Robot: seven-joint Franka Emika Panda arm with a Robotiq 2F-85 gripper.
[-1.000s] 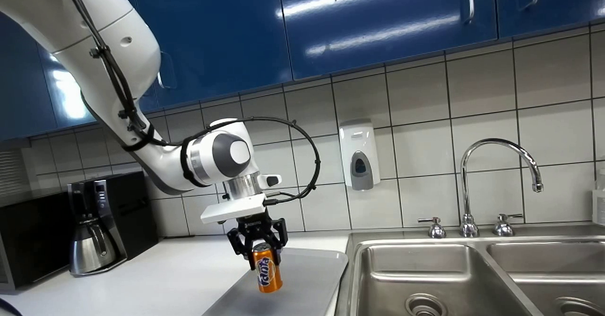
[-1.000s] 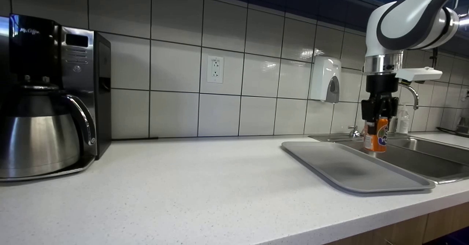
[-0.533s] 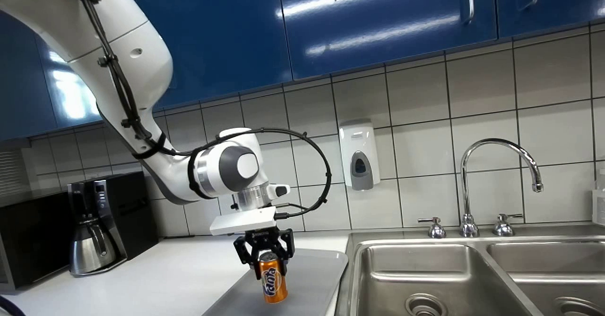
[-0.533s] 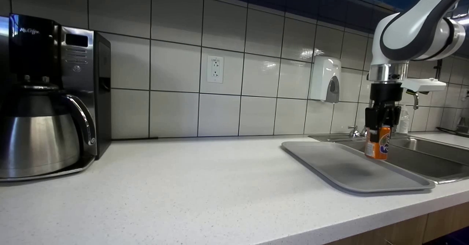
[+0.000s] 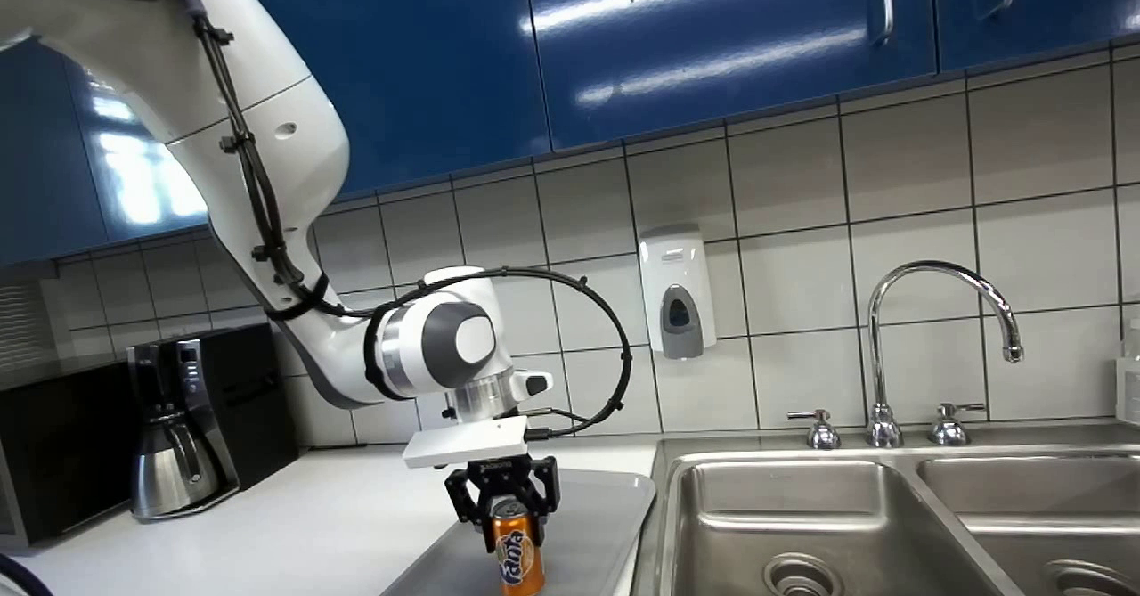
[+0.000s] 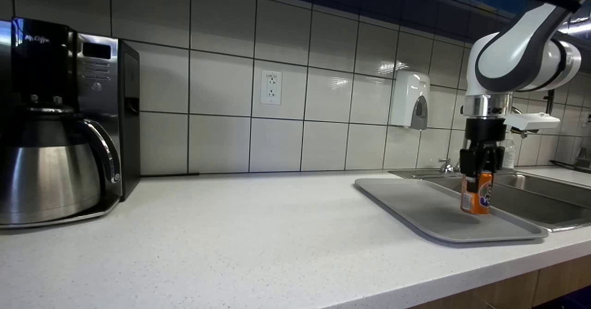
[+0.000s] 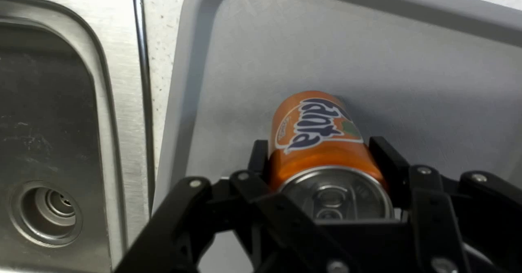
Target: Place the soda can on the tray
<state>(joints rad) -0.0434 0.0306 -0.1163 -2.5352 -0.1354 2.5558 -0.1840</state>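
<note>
Evidently, most is done: the soda can (image 7: 322,154) is held upright by fingers (image 7: 390,166) clamped on its sides, on or just above the tray (image 6: 415,200); which, cannot be told. Release, perhaps after lowering, seems to be left.

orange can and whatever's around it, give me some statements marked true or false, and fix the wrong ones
1. The gripper holds the orange can. True.
2. The can says Sprite. False: it says Fanta.
3. The grey tray lies next to the sink. True.
4. The can is over the sink. False: it is over the tray; whether it touches is unclear.
5. The can lies sideways in the grip. False: it is upright, or nearly so.
6. The white dispenser is fixed to the tiled wall. True.
</note>
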